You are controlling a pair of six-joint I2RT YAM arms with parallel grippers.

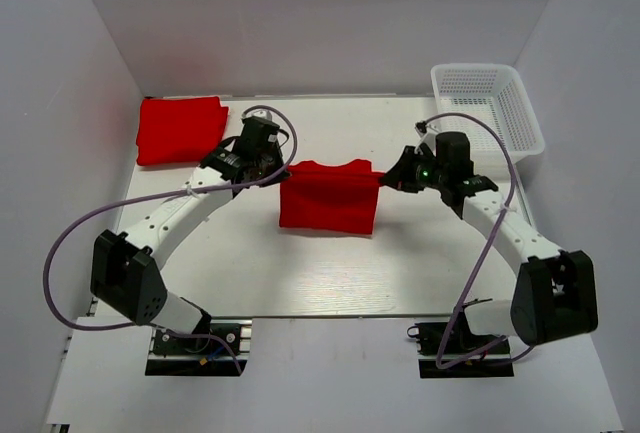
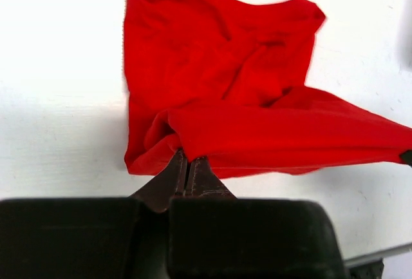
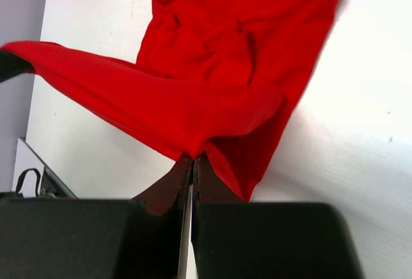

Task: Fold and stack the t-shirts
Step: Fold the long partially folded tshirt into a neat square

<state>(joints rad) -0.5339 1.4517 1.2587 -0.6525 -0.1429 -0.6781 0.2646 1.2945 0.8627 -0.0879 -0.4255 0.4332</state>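
A bright red t-shirt (image 1: 328,198) is held up at mid-table, stretched taut between both grippers, its lower part resting on the white table (image 1: 330,273). My left gripper (image 1: 281,175) is shut on its left edge; in the left wrist view the closed jaws (image 2: 187,160) pinch the cloth (image 2: 257,131). My right gripper (image 1: 383,179) is shut on its right edge; in the right wrist view (image 3: 193,158) the jaws pinch the cloth (image 3: 193,105). A second red t-shirt (image 1: 180,129) lies folded at the far left corner.
A white plastic mesh basket (image 1: 487,108) stands at the far right corner. Grey walls close in the table on the left, right and back. Purple cables loop beside each arm.
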